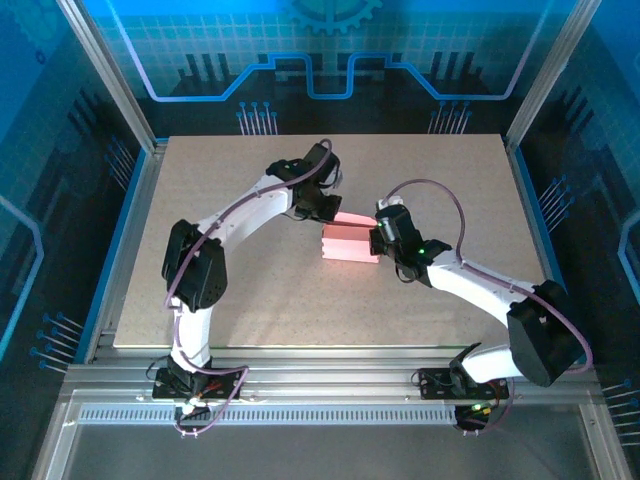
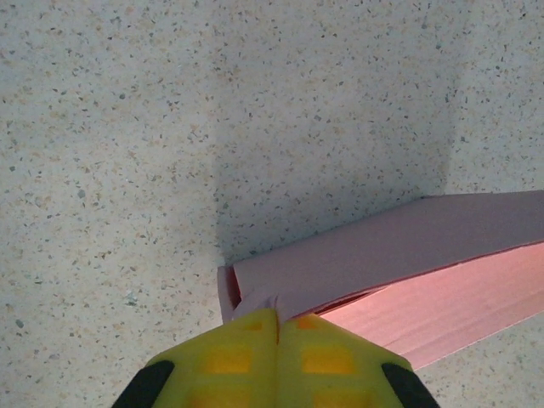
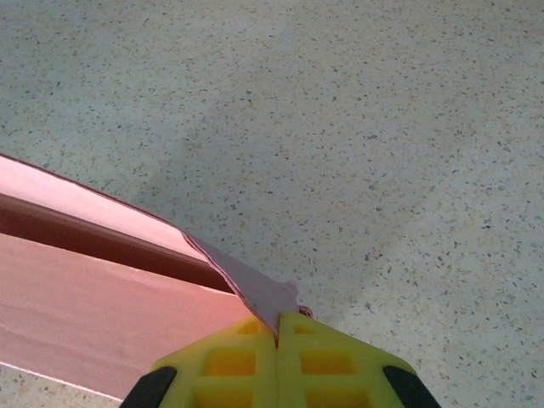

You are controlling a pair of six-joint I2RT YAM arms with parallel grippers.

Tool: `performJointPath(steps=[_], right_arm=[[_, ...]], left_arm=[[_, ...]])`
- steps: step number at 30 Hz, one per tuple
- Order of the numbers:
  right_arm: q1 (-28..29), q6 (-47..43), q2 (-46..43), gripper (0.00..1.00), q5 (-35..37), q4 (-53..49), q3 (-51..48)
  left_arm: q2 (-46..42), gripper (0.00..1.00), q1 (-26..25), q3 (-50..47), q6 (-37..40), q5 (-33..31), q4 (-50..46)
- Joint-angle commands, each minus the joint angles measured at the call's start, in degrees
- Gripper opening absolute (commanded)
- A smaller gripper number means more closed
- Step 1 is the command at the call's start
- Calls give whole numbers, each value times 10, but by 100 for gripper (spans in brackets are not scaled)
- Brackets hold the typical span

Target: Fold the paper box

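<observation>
The paper box (image 1: pixel 350 246), partly folded, lies on the middle of the bench (image 1: pixel 240 300). The left pincer (image 2: pixel 277 330) is clamped on the box's far-left corner. The right pincer (image 3: pixel 279 333) is clamped on a flap at the box's right end.

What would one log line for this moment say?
paper box: partly folded | left end effector: shut on a flap corner | right end effector: shut on another corner
</observation>
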Motion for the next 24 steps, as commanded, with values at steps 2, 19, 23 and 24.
performJointPath(steps=[2, 19, 23, 24], right_arm=[[13, 9, 17, 2, -17, -37, 1], [15, 9, 27, 2, -18, -28, 3], [16, 11, 25, 2, -19, -24, 0], [15, 11, 24, 2, -19, -22, -1]], left_arm=[[40, 0, 28, 68, -29, 27, -65], [60, 0, 43, 75, -67, 62, -62], [30, 0, 39, 12, -60, 65, -3], [19, 0, 39, -6, -61, 64, 14]])
